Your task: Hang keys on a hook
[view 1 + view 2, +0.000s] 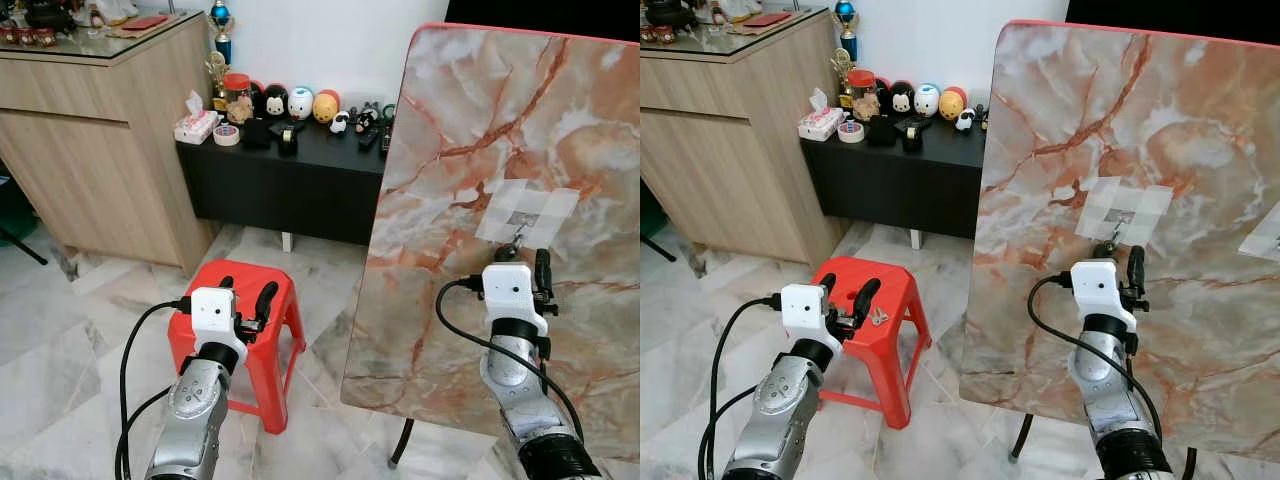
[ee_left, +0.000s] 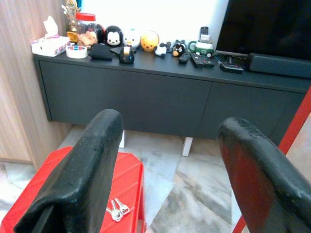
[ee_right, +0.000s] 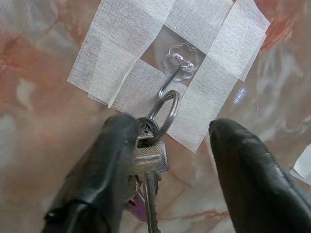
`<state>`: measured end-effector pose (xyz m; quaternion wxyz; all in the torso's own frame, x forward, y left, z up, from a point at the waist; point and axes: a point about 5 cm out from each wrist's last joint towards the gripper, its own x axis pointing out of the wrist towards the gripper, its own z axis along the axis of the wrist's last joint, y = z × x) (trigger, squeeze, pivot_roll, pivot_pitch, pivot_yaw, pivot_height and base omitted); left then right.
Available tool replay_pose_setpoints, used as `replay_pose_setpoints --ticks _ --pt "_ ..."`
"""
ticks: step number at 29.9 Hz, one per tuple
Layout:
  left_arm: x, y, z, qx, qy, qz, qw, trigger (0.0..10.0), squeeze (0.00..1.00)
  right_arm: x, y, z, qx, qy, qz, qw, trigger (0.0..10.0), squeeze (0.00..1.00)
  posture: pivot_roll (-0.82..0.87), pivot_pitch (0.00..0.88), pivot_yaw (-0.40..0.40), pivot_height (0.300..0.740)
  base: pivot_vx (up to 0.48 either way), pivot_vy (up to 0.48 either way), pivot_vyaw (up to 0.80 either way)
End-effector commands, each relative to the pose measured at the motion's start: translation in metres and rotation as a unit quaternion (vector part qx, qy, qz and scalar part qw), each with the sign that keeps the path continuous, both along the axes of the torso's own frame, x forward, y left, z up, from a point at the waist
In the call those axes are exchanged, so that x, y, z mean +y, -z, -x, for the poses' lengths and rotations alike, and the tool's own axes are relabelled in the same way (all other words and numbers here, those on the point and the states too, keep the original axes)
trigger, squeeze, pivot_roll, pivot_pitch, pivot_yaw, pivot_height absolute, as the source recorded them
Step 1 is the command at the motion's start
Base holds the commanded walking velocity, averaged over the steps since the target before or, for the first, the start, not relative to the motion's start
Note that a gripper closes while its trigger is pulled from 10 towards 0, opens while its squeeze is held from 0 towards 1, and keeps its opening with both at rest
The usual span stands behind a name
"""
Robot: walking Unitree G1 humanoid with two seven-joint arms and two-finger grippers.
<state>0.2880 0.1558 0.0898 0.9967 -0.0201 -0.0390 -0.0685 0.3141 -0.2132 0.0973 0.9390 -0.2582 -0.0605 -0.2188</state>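
The fingers [image 3: 252, 179] of our right gripper [image 3: 170, 170] stand apart before the marble-patterned board [image 1: 470, 180], and the key bunch [image 3: 148, 170] hangs between them, resting against the one finger while the other stands clear of it. Its ring [image 3: 165, 109] is already looped over the wire hook [image 3: 170, 80], which springs from a clear flower-shaped base held to the board by crossed strips of white tape [image 3: 121, 53]. We judge the hanging itself to be done and the release to be the step in hand. To do it well, we would draw the gripper straight back from the board, keeping the finger that touches the keys from dragging the ring up and off the hook's open end, and without brushing the tape, which looks like a light fixing.

Our left gripper [image 2: 165, 165] is held with its fingers wide apart above a red plastic stool [image 1: 240, 290]; a second small set of keys [image 2: 116, 209] lies on the stool's seat, towards the edge nearer the board.

The board leans upright, with the hook in its upper part nearer its left edge. Behind the stool runs a low black cabinet [image 2: 131, 97] carrying round toy figures, a roll of tape, a tissue box and remote controls, with a wooden sideboard [image 1: 90, 130] at its left end. The floor [image 1: 60, 340] is pale marble tile.
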Motion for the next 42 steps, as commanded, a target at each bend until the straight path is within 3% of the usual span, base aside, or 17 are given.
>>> replay_pose_setpoints --ticks 1,6,7,16,22,24,28,29,33,36,37,40,42 --pt "-0.001 0.003 0.002 0.006 0.0 -0.001 1.0 10.0 0.0 -0.001 -0.005 -0.002 -0.007 -0.011 0.001 1.0 10.0 0.0 0.06 0.009 -0.076 0.74 0.0 0.0 0.0" --pt "-0.002 0.003 0.001 0.006 -0.001 0.0 1.0 10.0 0.0 0.01 -0.005 -0.002 -0.016 -0.061 -0.052 0.997 10.0 0.0 0.06 0.009 -0.078 0.74 0.0 0.0 0.0" --pt "-0.001 0.003 0.001 0.006 -0.001 0.0 1.0 10.0 0.0 0.02 -0.005 -0.001 -0.017 -0.106 -0.076 0.991 10.0 0.0 0.06 0.009 -0.078 0.74 0.0 0.0 0.0" --pt "-0.002 0.003 0.001 0.007 0.001 0.001 1.0 10.0 0.0 0.049 -0.01 0.005 -0.023 -0.241 -0.101 0.965 10.0 0.0 0.05 0.008 -0.078 0.74 0.0 0.0 0.0" --pt "-0.003 0.004 0.002 0.007 0.0 0.001 1.0 10.0 0.0 0.043 -0.006 0.007 -0.018 -0.237 -0.122 0.964 10.0 0.0 0.05 0.006 -0.08 0.74 0.0 0.0 0.0" --pt "-0.002 0.005 0.002 0.008 0.0 -0.002 1.0 10.0 0.0 0.035 0.003 0.01 -0.008 -0.213 -0.173 0.961 10.0 0.0 0.05 0.005 -0.083 0.74 0.0 0.0 0.0" --pt "-0.001 0.005 0.002 0.009 -0.001 -0.002 1.0 10.0 0.0 0.031 0.018 0.018 0.023 -0.209 -0.205 0.956 10.0 0.0 0.05 0.005 -0.083 0.74 0.0 0.0 0.0" --pt "-0.001 0.006 0.003 0.01 -0.001 -0.002 1.0 10.0 0.0 0.029 0.029 0.03 0.038 -0.199 -0.222 0.954 10.0 0.0 0.05 0.003 -0.087 0.74 0.0 0.0 0.0" --pt "0.0 0.007 0.004 0.011 -0.002 -0.002 1.0 10.0 0.0 0.028 0.036 0.04 0.048 -0.192 -0.229 0.953 10.0 0.0 0.05 0.002 -0.088 0.74 0.0 0.0 0.0" --pt "0.0 0.008 0.004 0.013 -0.002 -0.003 1.0 10.0 0.0 0.03 0.05 0.058 0.073 -0.177 -0.253 0.948 10.0 0.0 0.04 0.003 -0.089 0.74 0.0 0.0 0.0" --pt "-0.001 0.009 0.004 0.014 -0.001 -0.003 1.0 10.0 0.0 0.034 0.066 0.069 0.101 -0.162 -0.302 0.934 10.0 0.0 0.04 0.002 -0.086 0.74 0.0 0.0 0.0" --pt "-0.001 0.009 0.003 0.014 0.0 -0.003 1.0 10.0 0.0 0.039 0.098 0.078 0.149 -0.12 -0.41 0.892 10.0 0.0 0.03 0.0 -0.084 0.74 0.0 0.0 0.0" --pt "-0.002 0.009 0.003 0.014 0.001 -0.003 1.0 10.0 0.0 0.041 0.109 0.081 0.175 -0.113 -0.419 0.884 10.0 0.0 0.03 0.0 -0.084 0.74 0.0 0.0 0.0"
